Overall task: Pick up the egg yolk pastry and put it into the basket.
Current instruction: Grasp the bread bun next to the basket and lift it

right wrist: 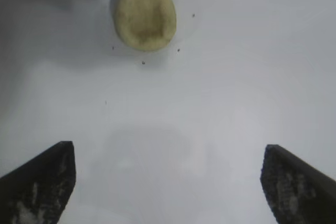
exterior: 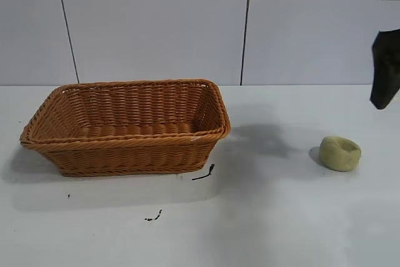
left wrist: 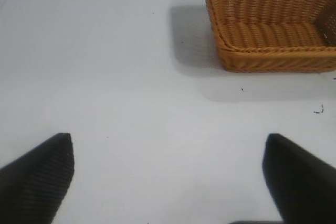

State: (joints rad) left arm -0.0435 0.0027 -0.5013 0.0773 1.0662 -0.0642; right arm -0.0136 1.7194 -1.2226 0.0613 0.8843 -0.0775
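The egg yolk pastry [exterior: 340,153], a small pale yellowish-green lump with a dented top, lies on the white table right of the basket [exterior: 125,126], a large orange-brown wicker one. My right gripper [exterior: 385,76] hangs above the table at the right edge of the exterior view, up and to the right of the pastry. In the right wrist view it [right wrist: 168,153] stands open and empty, with the pastry [right wrist: 145,15] ahead of its fingertips. My left gripper [left wrist: 168,145] is open over bare table, with the basket [left wrist: 273,51] farther off.
Two small black scraps [exterior: 204,173] [exterior: 154,217] lie on the table in front of the basket. A white panelled wall [exterior: 156,23] stands behind the table. Dark specks [right wrist: 178,50] dot the surface round the pastry.
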